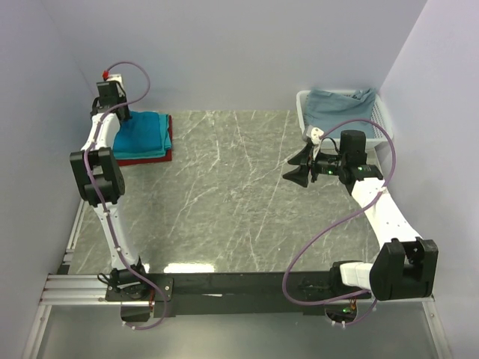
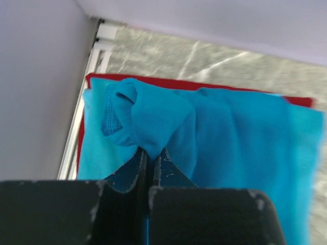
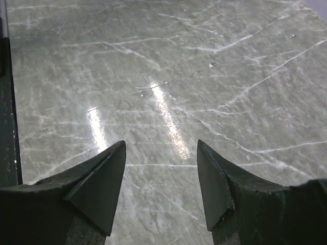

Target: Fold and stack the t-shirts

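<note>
Mounting rail [image 1: 224,284] runs along the near edge of the table [image 1: 224,194]. Right gripper [image 1: 292,168] hangs over bare marble-pattern surface right of centre, fingers spread apart with nothing between them; its wrist view shows only table beneath. Left arm [image 1: 97,164] reaches to the far left corner. Left gripper [image 2: 149,153] has its fingers pressed together on a bunched fold of the teal t-shirt [image 2: 230,132], which lies folded on the dark red t-shirt [image 2: 153,79]. In the top view the left wrist covers the gripper and the stack's left edge. The red shirt shows at its edges only. At the far right, a white basket [image 1: 382,112] holds dull blue cloth [image 1: 340,105]. A purple cable [image 1: 359,121] crosses its front, and the garment type cannot be determined.
</note>
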`<state>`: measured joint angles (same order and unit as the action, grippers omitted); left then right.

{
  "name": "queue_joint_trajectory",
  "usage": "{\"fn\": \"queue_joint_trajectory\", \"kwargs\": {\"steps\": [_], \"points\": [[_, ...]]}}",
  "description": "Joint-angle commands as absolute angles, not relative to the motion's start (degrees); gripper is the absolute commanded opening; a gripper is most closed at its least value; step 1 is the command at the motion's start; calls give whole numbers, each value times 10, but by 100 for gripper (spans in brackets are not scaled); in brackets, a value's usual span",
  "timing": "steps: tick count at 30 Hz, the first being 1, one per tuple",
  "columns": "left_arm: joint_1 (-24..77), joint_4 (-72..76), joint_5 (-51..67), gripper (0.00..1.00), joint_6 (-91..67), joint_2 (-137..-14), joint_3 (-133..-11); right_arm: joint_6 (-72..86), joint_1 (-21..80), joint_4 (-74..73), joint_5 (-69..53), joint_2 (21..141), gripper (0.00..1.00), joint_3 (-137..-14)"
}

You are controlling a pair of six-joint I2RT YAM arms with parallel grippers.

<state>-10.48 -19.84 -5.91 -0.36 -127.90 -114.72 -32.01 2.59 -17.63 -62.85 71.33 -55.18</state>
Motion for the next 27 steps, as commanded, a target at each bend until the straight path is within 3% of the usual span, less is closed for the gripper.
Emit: {"fn": "queue_joint_trajectory", "kwargs": {"steps": [1, 11, 13, 17, 18, 20, 21, 24, 27], "points": [[-125, -174, -75, 0, 4, -1292, -1177, -332, 22, -180, -642, 719, 64, -573], [-152, -174, -49, 1, -39, -1328, -1189, -342, 21, -196, -644, 736, 64, -580], [-157, -171, -66, 10, -45, -1330, -1190, -342, 22, -197, -643, 737, 64, -581], [-179, -170, -83, 38, -102, -1322, -1195, -347, 21, -201, -644, 740, 64, -582], [-186, -169, -90, 55, -110, -1316, -1196, -347, 22, -202, -645, 740, 64, -583], [-192, -171, -126, 71, -135, -1309, -1197, -349, 22, -206, -647, 741, 64, -584], [-195, -172, -140, 87, -143, -1301, -1198, -352, 22, -207, -648, 741, 64, -585], [-207, -185, -142, 98, -180, -1278, -1207, -352, 21, -209, -650, 737, 64, -584], [-210, -193, -79, 99, -198, -1246, -1211, -352, 22, -209, -650, 733, 64, -585]]}}
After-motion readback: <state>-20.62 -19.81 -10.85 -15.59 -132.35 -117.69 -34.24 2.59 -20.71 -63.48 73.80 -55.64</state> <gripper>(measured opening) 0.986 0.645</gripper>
